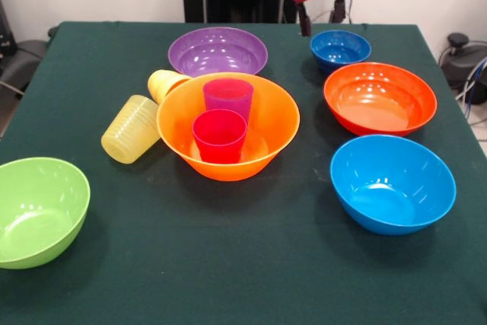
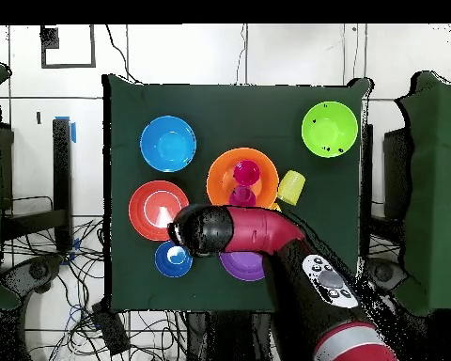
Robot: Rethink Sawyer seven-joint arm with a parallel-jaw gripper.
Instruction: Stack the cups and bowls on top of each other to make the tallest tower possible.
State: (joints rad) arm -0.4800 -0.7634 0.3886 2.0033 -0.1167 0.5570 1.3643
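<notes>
The table (image 1: 228,264), under a dark green cloth, fills most of the front view. The arm (image 2: 257,230) reaches across its robot-side half; in the overhead view its red and black body lies over most of the purple bowl (image 1: 218,51) and its black head sits between the red-orange bowl and the dark blue one. From the front only the red wrist shows at the top edge, with the gripper (image 1: 305,20) hanging as a dark stub above the cloth just beside the dark blue bowl. Its fingers are apart.

The orange bowl (image 1: 228,123), largest of the set, stands upright near the table's middle. The purple bowl sits just behind it in the front view. The red-orange bowl (image 1: 380,98) and the light blue bowl (image 1: 393,183) stand apart from it on one side, the green bowl (image 1: 39,211) well apart near the opposite corner. The dark blue bowl (image 1: 340,47) is the smallest, just beside the red-orange one.

Two cups stand upright inside the orange bowl: the red cup (image 1: 219,135) and the purple cup (image 1: 228,97), close together. The pale yellow cup (image 1: 132,129) lies on its side on the cloth against the bowl's outer wall, and the orange-yellow cup (image 1: 164,82) lies tipped beside it, also at the rim.
</notes>
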